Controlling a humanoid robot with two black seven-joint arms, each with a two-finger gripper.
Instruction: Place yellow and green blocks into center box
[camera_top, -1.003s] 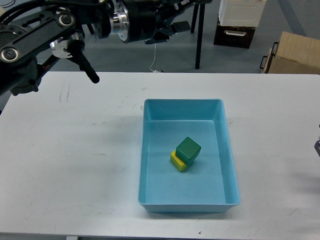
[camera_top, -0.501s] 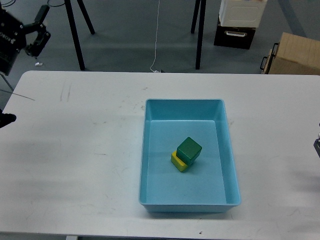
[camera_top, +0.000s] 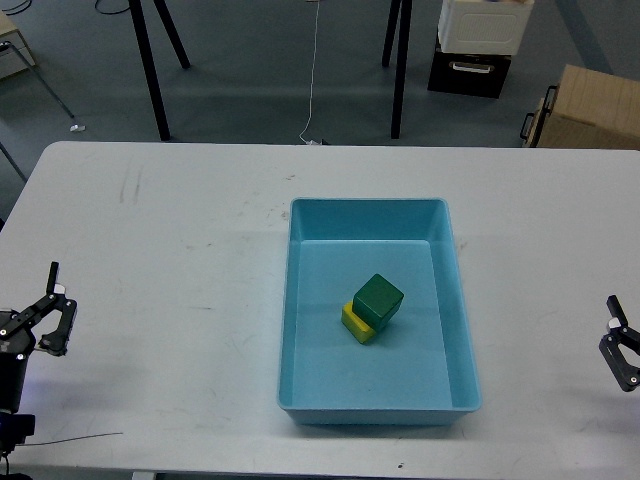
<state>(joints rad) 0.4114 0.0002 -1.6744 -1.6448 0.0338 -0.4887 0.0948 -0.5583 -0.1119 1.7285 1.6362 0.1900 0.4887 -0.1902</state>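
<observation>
left tool (camera_top: 50, 300) dropped to table edge, open | right tool (camera_top: 620, 350) unclear | green block (camera_top: 378, 299) tilted atop yellow block (camera_top: 354, 323)

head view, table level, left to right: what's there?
left tool → blue box, holding the yellow block with the green block on it → right tool.
</observation>
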